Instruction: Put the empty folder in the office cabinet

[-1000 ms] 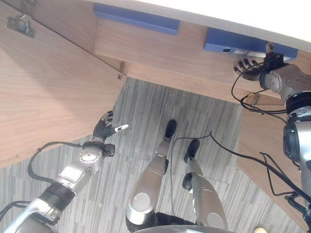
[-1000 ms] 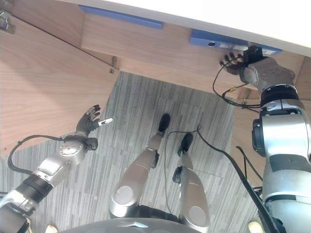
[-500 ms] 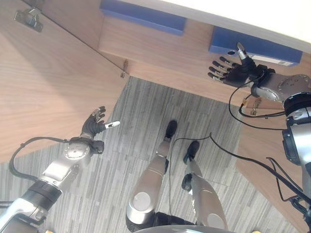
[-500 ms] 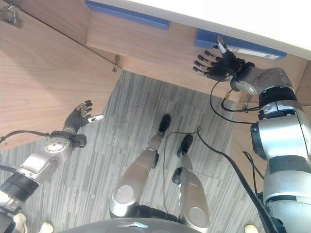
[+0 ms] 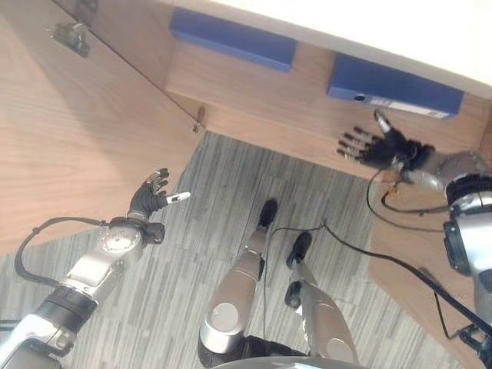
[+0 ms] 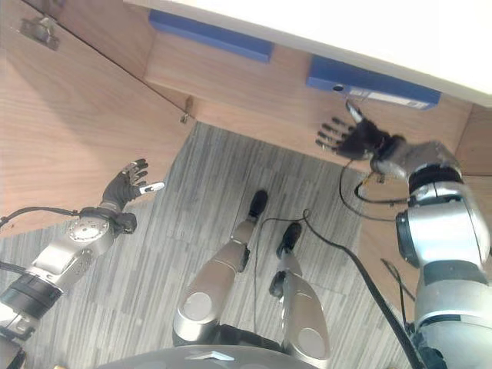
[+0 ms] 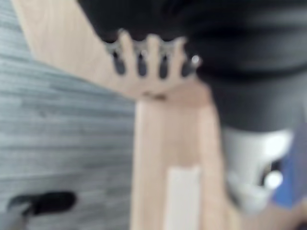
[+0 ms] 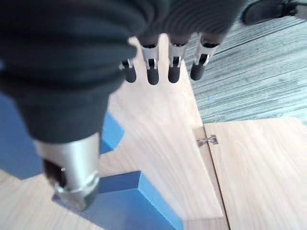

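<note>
A: Where is the folder?

B: The blue folder [image 5: 393, 84] lies flat on the wooden cabinet shelf [image 5: 307, 100], up at about one o'clock in the head views, with a pale label strip along its near edge. A second blue folder [image 5: 233, 38] lies on the same shelf, well apart from it, at about eleven o'clock.

A: And the right robot hand?

B: The right robot hand [image 5: 382, 146] hangs just below the folder at about two o'clock, in front of the shelf's edge and apart from the folder. Its fingers are spread straight, thumb pointing up toward the folder, and it holds nothing. Its wrist view shows the same: straight dark-tipped fingers [image 8: 175, 64] over bare wood, the blue folder [image 8: 139, 201] lying past the thumb.

A: The left robot hand?

B: The left robot hand [image 5: 154, 196] is at about nine o'clock, over the grey striped carpet [image 5: 223, 192], beside the open wooden cabinet door [image 5: 77, 138]. Its fingers are loosely spread and empty, one pale fingertip sticking out to the side.

A: Anything else on the door?

B: A metal hinge [image 5: 71, 36] sits near its top, and a small fitting [image 5: 200, 119] where the door meets the cabinet.
</note>
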